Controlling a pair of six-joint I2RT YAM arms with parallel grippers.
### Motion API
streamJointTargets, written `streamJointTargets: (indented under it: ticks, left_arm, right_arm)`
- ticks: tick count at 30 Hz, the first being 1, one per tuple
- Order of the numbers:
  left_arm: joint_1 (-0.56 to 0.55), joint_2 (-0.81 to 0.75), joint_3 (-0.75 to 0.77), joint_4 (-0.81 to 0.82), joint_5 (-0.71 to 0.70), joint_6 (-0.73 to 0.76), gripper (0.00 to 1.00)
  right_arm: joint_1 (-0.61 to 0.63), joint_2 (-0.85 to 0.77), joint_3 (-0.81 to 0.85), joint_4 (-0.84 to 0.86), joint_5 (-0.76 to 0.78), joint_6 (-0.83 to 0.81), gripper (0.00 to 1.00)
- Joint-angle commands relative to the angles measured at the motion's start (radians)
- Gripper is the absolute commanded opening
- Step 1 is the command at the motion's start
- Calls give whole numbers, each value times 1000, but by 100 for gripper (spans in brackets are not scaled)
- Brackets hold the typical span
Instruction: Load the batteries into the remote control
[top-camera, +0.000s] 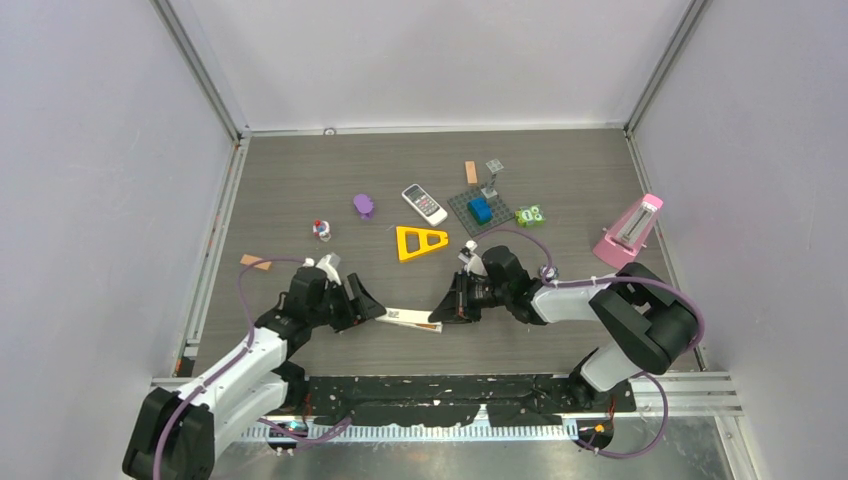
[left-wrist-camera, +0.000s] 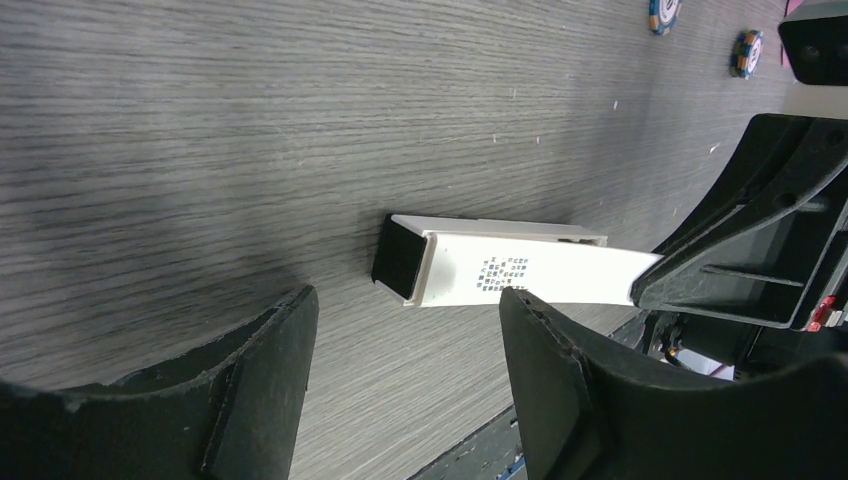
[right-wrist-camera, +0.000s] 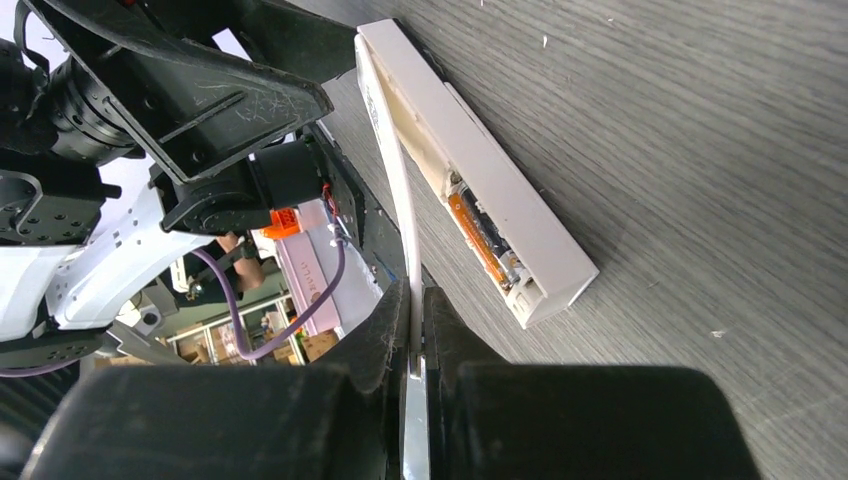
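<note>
The white remote control (top-camera: 408, 318) lies on the table between my two grippers, back side up. Its battery compartment (right-wrist-camera: 480, 225) is uncovered. One dark battery (right-wrist-camera: 488, 240) sits inside it beside an orange strip. The thin white battery cover (right-wrist-camera: 398, 190) slants up from the remote's dark end, and my right gripper (right-wrist-camera: 415, 335) is shut on its other end. In the left wrist view the cover (left-wrist-camera: 560, 275) shows small printed text. My left gripper (left-wrist-camera: 408, 305) is open, just short of the remote's dark end (left-wrist-camera: 400, 258), touching nothing. No other batteries show.
A yellow triangle (top-camera: 420, 242) lies just beyond the remote. Farther back are a white keypad device (top-camera: 424, 204), a purple object (top-camera: 363, 205), a grey baseplate (top-camera: 462, 205) with a blue brick, a green block (top-camera: 530, 215) and an orange stick (top-camera: 470, 172). A pink metronome (top-camera: 630, 230) stands at the right.
</note>
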Motion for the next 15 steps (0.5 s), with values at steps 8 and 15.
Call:
streamJointTargets:
  ticks: [8, 15]
  left_arm:
    - [5, 48, -9, 111, 15, 3, 65]
    - [5, 85, 1, 113, 22, 57, 64]
  right_arm:
    - [-2, 12, -4, -91, 52, 2, 5]
    - [-2, 21, 12, -177, 69, -23, 6]
